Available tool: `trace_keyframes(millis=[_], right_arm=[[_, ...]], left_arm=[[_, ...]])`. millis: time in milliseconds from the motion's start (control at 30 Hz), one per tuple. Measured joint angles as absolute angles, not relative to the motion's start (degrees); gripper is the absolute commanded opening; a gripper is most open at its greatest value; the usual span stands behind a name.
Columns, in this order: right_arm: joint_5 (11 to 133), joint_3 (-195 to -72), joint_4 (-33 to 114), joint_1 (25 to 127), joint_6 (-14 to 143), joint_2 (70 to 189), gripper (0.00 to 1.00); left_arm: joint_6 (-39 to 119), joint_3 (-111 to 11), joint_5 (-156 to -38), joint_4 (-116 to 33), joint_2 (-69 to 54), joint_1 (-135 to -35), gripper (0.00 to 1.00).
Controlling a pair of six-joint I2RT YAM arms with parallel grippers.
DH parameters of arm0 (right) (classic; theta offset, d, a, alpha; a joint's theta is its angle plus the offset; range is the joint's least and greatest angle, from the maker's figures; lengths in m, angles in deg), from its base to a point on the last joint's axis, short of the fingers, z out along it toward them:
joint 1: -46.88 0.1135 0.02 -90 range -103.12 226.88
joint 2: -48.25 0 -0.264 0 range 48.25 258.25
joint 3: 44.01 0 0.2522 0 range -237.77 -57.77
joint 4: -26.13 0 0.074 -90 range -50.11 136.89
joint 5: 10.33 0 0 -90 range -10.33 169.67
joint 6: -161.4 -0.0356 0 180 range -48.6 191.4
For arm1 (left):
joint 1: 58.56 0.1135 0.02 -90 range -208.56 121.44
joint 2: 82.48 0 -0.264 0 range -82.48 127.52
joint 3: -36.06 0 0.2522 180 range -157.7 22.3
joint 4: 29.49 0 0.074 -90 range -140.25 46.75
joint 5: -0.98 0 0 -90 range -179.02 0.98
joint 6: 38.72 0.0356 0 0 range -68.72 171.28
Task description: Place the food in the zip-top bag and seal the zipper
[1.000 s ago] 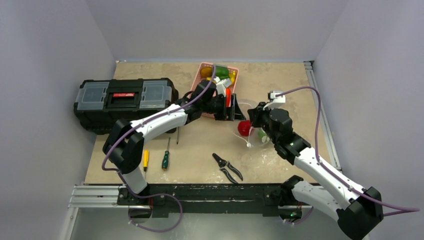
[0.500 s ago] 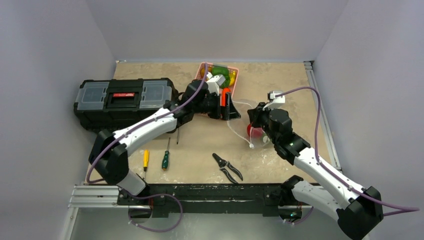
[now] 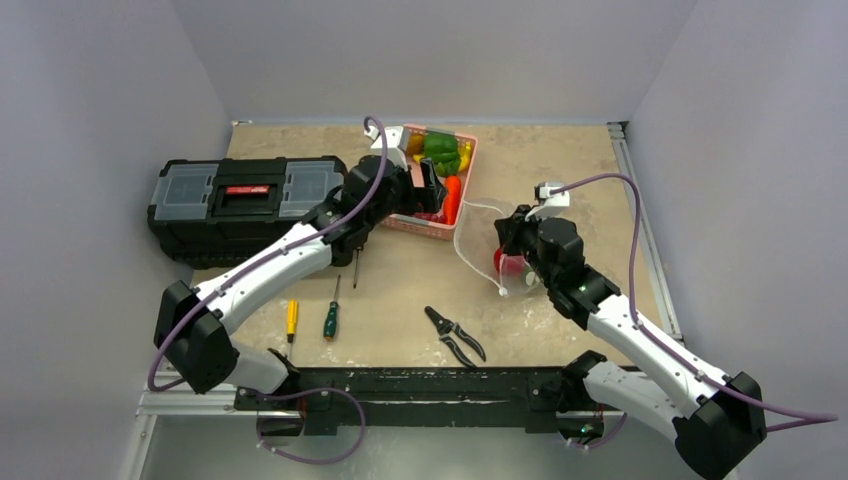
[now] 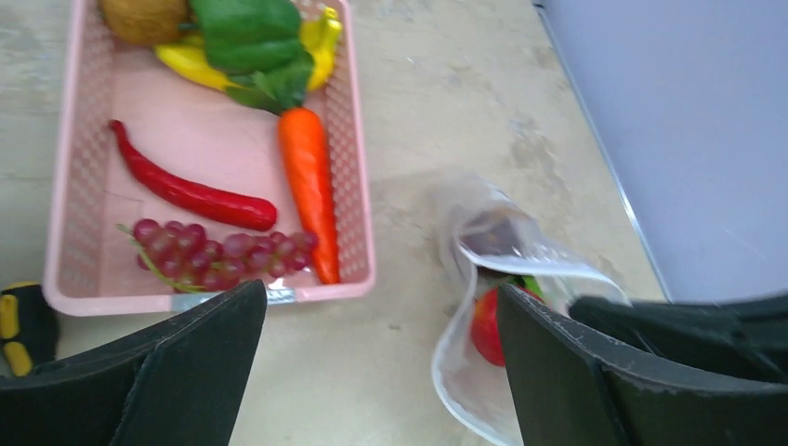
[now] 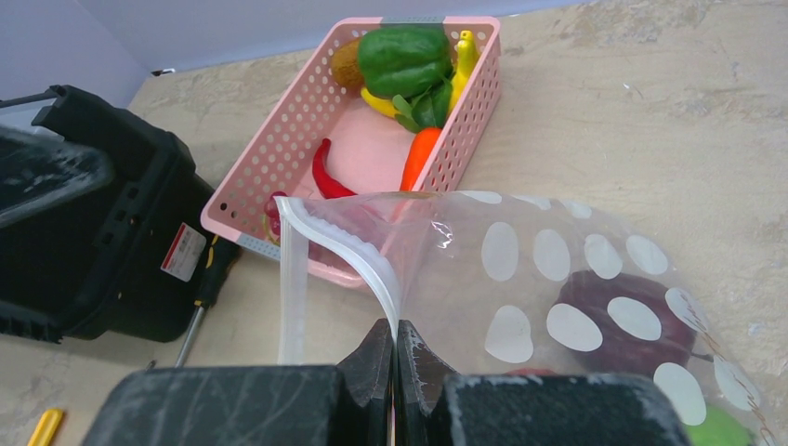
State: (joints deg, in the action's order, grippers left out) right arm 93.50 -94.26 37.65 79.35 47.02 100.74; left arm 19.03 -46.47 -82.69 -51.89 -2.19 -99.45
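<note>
From above, the left hand hangs over the pink basket, and the zip-top bag is held up by the right hand just right of it.

The left wrist view shows that hand wide open and empty, with a red fruit inside the bag.

The right wrist view shows the right hand clamped on the zipper, with a maroon fruit bagged too.
</note>
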Motion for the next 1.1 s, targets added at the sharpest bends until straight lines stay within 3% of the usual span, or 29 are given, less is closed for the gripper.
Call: trace_keyframes(millis=[233, 733, 1100], right_arm=[[93.7, -94.3, 37.7, 79.4, 47.0, 100.8, 0.0], [94.1, -94.1, 37.6, 79.4, 47.0, 101.9, 0.0], [95.6, -94.0, 37.2, 80.7, 47.1, 101.9, 0.0]], left_arm=[[18.6, -48.3, -73.5, -46.1, 4.8, -98.0, 1.0], [-5.0, -60.3, -80.5, -32.8, 29.0, -89.5, 1.0], [-20.1, -68.0, -74.8, -29.8, 40.6, -89.7, 1.0]])
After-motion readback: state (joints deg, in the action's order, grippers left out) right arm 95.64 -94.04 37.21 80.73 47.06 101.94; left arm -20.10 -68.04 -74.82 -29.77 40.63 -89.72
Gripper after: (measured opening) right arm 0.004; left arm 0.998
